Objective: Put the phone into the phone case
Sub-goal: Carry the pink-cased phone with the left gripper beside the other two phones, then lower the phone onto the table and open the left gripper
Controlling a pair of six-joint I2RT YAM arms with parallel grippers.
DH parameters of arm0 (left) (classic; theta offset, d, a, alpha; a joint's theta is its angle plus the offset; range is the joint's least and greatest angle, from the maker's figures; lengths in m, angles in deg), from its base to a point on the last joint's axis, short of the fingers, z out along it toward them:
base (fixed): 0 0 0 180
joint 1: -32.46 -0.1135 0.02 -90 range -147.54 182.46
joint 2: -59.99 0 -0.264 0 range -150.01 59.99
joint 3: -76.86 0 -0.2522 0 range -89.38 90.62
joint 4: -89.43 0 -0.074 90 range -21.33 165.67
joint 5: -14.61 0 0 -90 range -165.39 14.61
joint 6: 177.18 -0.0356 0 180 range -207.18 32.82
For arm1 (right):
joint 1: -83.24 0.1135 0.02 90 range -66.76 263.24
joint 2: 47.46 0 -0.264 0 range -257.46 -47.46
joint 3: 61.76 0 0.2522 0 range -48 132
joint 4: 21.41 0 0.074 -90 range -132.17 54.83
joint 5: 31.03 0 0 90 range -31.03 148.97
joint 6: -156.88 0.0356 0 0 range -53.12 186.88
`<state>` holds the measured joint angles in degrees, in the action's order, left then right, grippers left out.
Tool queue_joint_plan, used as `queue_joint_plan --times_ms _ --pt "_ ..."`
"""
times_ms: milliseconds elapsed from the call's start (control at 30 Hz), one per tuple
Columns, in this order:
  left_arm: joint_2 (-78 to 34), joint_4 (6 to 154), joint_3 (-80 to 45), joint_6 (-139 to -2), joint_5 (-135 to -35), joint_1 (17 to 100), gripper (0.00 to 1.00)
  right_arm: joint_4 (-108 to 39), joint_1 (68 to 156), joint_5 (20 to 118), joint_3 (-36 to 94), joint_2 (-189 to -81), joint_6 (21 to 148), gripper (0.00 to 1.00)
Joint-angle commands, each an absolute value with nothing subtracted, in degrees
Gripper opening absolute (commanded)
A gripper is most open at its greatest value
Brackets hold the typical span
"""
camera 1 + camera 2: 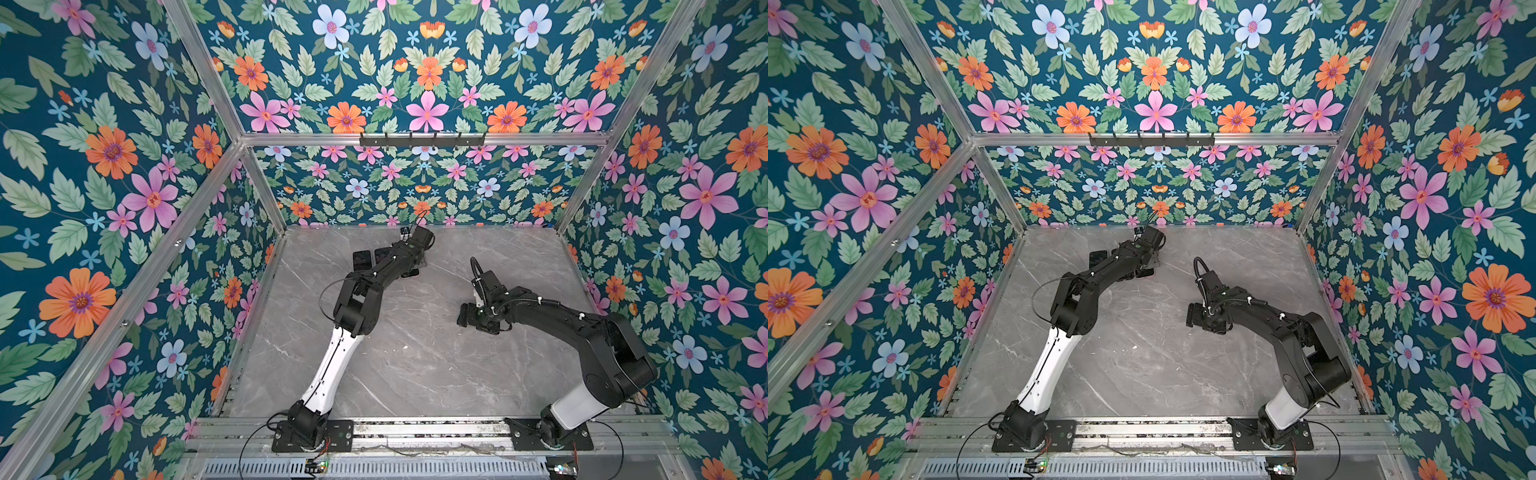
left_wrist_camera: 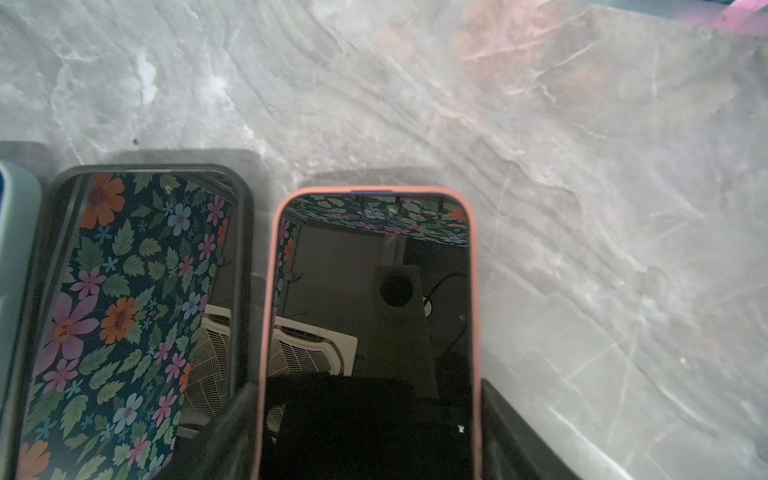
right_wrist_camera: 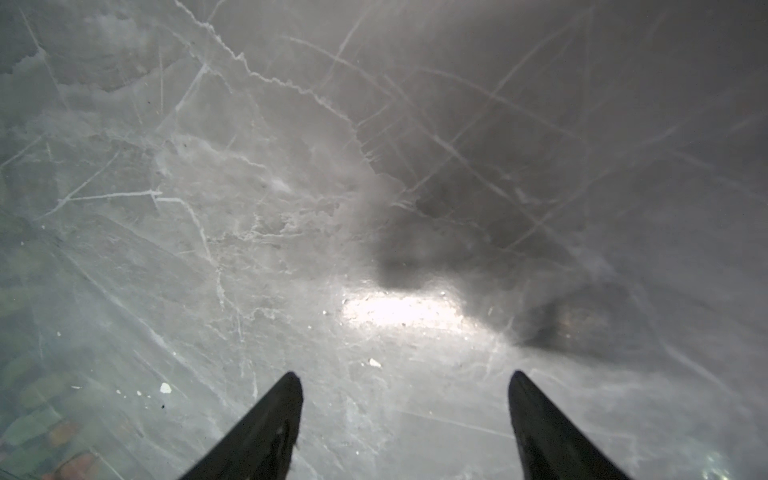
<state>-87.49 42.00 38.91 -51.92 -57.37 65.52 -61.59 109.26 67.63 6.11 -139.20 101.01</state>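
The phone (image 2: 370, 332) sits inside the pink phone case (image 2: 266, 311) on the marble table (image 2: 582, 187), between the fingers (image 2: 511, 428) of the left gripper (image 2: 368, 386); whether they clamp it cannot be told. The right gripper (image 3: 405, 376) stands open, empty.

Laboratory robot test cell: aluminium-profile frame (image 1: 291, 139) and floral-print panels (image 1: 428, 70) enclosing grey marble-pattern tabletop (image 1: 415, 365); left arm base (image 1: 307, 428) and right arm base (image 1: 552, 430) bolted to slotted rail (image 1: 428, 430) along tabletop's near edge.

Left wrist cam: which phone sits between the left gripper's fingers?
The pink-rimmed phone: the fingers of the left gripper flank its long sides. The black-rimmed phone lies beside it, outside the fingers.
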Motion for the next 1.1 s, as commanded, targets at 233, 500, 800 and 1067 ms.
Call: queue_joint_plan --times_ms 233,500,800,1067 --pt "-88.0 41.7 40.1 -51.1 -59.0 65.4 0.86 -62.7 109.3 67.3 6.3 -138.6 100.9 0.78" --pt "-85.3 40.9 40.8 -51.3 -59.5 66.4 0.88 -63.2 109.3 66.9 6.7 -138.1 100.6 0.78" --pt "-68.8 39.5 32.2 -55.0 -55.9 70.6 0.86 -68.4 109.4 57.8 11.2 -131.2 96.4 0.77" --pt "-38.1 55.4 -4.9 -58.4 -52.2 74.7 0.87 -52.2 108.4 35.3 2.1 -118.5 86.2 0.77"
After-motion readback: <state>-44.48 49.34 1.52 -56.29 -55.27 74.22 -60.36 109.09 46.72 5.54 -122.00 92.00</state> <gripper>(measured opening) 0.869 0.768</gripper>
